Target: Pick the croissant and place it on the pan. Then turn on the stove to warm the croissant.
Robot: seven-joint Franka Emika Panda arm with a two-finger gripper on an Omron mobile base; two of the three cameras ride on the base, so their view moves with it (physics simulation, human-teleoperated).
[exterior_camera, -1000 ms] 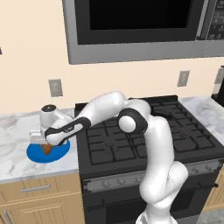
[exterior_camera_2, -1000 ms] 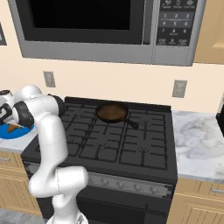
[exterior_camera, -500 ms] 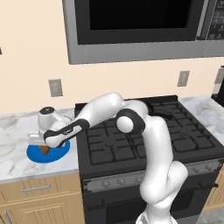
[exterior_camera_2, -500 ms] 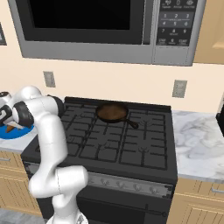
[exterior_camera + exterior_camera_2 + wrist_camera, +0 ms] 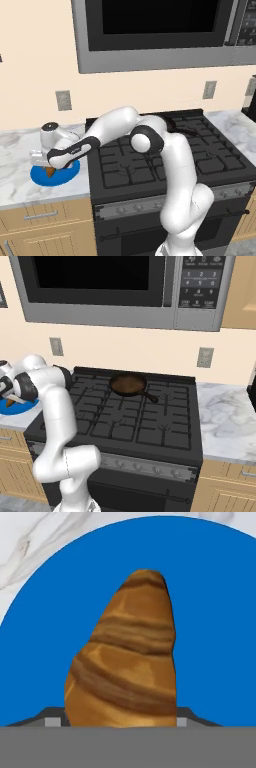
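While I watch from the left base view, my arm reaches out over the marble worktop [image 5: 15, 175] left of the stove [image 5: 165, 165], and the hand hangs low over the blue plate [image 5: 37, 176]. A brown tip of the croissant [image 5: 50, 171] shows right under the hand, on the plate.

From the right base view, the pan [image 5: 128, 385] sits on a rear burner, well apart from the jaws, which are low at the plate [image 5: 11, 406] by the frame's left edge.

Through the hand view, the croissant [image 5: 122, 662] lies on the plate [image 5: 210, 612] directly between the two fingertips [image 5: 52, 722], its broad end nearest me. Both tips sit right against its sides; I cannot tell whether they grip it.
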